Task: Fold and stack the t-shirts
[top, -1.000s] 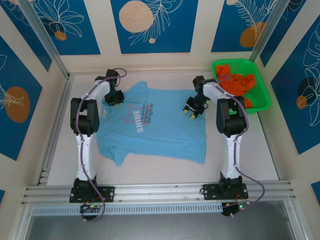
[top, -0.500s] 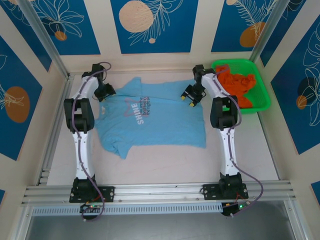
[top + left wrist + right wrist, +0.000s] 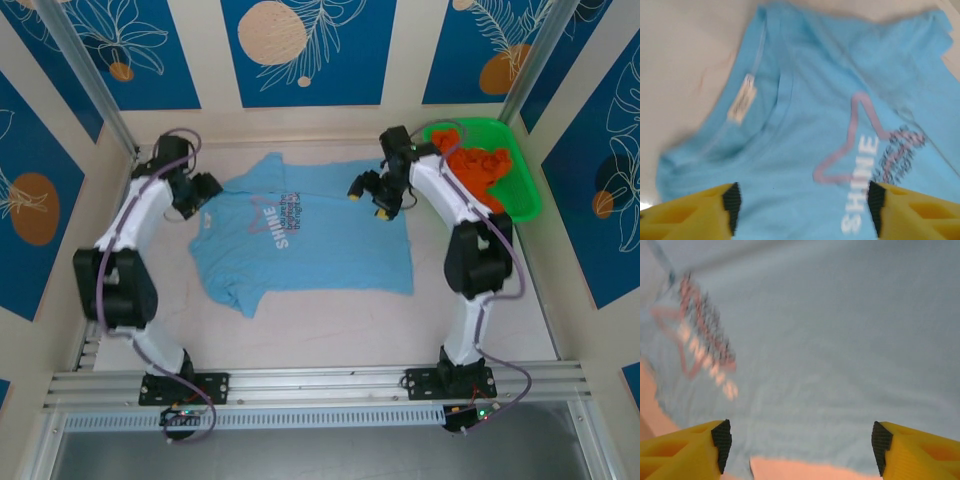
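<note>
Left pincer (image 3: pixel 200 190) hangs at about 10 o'clock of the surface (image 3: pixel 330 320), its jaws apart and holding nothing. The left wrist view shows it over the collar and neck label of the light blue t-shirt (image 3: pixel 310 245). Right pincer (image 3: pixel 366 196) sits at about 1 o'clock, also spread and empty, just above the shirt's far corner near the hem.

The blue shirt lies spread at the middle of the surface, print up, with its neck toward 9 o'clock, its hem toward 3 o'clock, and one sleeve pointing to 12. The orange t-shirt (image 3: pixel 478 168) is bunched in the green basket (image 3: pixel 528 205) at 2 o'clock.

Judging from this, the laying-out looks done and the first fold has not begun. The next move calls for both pincers to drop onto the 6 o'clock edge and pinch both layers of cloth. They should then carry that edge toward 12 o'clock together, so the fold line runs straight. The sleeve at 7 o'clock looks rumpled and may need tucking.
</note>
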{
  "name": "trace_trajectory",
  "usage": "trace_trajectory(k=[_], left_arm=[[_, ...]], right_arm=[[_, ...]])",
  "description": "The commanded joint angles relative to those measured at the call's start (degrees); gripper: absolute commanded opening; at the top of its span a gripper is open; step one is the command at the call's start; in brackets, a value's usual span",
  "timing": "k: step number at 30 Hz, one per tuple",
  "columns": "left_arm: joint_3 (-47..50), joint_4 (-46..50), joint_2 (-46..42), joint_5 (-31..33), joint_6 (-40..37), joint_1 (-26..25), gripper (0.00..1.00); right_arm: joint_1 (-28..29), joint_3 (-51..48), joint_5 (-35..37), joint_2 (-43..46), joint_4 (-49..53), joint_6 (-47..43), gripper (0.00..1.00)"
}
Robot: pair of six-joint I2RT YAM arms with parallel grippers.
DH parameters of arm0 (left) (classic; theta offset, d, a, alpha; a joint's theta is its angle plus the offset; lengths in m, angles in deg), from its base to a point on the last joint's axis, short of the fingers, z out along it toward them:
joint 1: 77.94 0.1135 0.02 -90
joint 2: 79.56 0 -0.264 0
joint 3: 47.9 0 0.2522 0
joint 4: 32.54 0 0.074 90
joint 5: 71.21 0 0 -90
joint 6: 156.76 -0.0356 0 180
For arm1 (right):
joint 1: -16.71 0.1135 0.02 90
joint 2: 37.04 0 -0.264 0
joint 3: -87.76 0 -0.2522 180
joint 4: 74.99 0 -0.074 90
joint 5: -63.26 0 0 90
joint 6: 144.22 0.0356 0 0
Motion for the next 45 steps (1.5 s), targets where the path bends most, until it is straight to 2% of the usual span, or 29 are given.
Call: trace_trajectory(k=[1,4,7,8,11,15,18,25,33,45], left_arm=[[15.1,0.1,-9.8,-1.1,9.4,-2.9,0.53],[27.0,1.0,-20.5,-2.1,15.5,-7.0,0.36],[34.6,4.3,-28.4,-0.6,19.8,-12.1,0.22],[36.4,5.5,-30.4,0.0,21.5,-13.4,0.20],[42.7,5.7,-35.9,0.3,26.2,-16.1,0.19],[48.6,2.3,-39.5,-1.8,30.9,-17.1,0.17],[51.4,-1.0,-39.3,-3.4,33.1,-17.6,0.16],[56.4,-13.2,-36.9,-6.2,37.7,-17.7,0.25],[58.3,-16.6,-37.5,-5.6,39.2,-17.6,0.20],[57.3,-18.1,-33.1,-5.6,38.7,-17.6,0.25]], right_arm=[[1.1,-16.0,-1.1,10.9,-4.1,1.0,0.74],[1.0,-30.0,-0.5,19.7,-4.7,2.7,0.71],[0.0,-38.6,0.1,24.7,-4.0,3.4,0.68],[-0.3,-40.3,0.5,25.5,-3.7,3.5,0.67],[-1.0,-44.3,0.7,26.8,-4.3,3.9,0.64],[-1.3,-47.2,-0.3,26.8,-6.2,4.8,0.63],[-1.2,-47.5,-0.8,26.7,-6.8,4.5,0.62],[-1.2,-46.2,-0.3,26.4,-6.7,2.9,0.62],[-1.1,-46.3,-0.2,27.4,-6.0,2.1,0.62],[-1.7,-47.9,-0.7,28.3,-6.4,1.7,0.62]])
